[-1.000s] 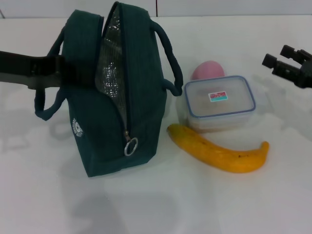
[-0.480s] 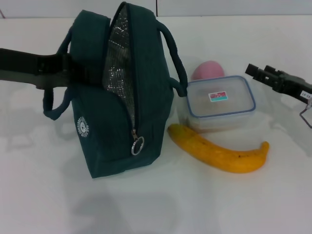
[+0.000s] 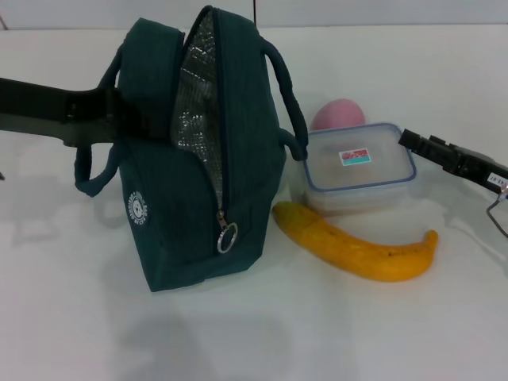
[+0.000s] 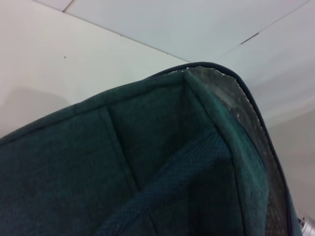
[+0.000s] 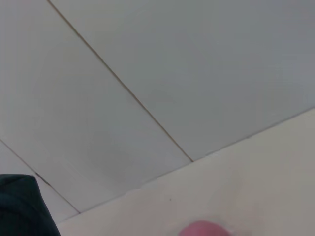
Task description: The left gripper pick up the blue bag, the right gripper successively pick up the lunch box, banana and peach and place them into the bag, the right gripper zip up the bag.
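Now left gripper [image 3: 119,119] clamped on bag [image 3: 202,190], right gripper [image 3: 413,140] beside lunch box [image 3: 359,168], its jaws open.

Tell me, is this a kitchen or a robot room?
Probably a robot test room. There is only a plain white table, with a bag, a lunch box, a banana and a peach laid out for the two grippers. Bare pale panels behind.
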Tool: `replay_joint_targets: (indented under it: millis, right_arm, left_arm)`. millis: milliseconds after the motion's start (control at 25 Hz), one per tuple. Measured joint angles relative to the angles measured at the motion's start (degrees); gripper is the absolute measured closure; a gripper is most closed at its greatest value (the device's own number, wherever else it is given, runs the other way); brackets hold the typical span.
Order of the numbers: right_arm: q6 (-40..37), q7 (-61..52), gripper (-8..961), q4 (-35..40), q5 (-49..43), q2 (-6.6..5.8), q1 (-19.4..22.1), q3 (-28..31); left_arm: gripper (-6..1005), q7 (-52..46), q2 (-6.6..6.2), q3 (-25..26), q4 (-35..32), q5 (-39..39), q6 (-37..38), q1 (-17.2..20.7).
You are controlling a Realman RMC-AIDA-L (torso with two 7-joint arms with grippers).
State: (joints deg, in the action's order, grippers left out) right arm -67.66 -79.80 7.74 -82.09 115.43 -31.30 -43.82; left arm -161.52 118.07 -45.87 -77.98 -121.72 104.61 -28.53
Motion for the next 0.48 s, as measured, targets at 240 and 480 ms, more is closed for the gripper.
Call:
replay_joint_targets:
  millis: [240, 480]
  right_arm:
    - [-0.88, -1.71, 120, -1.32, 0.0, 0.04, -0.16, -0.45]
    - [-2.63, -3.91, 122, -1.63, 0.0, 0.06, -0.44, -0.77]
  left_arm:
    - [962, 0.26, 0.03, -0.23, 1.05, 0.14, -0.12, -0.14]
    - [962, 0.33, 0.05, -0.35, 1.14, 0.18, -0.12, -0.19]
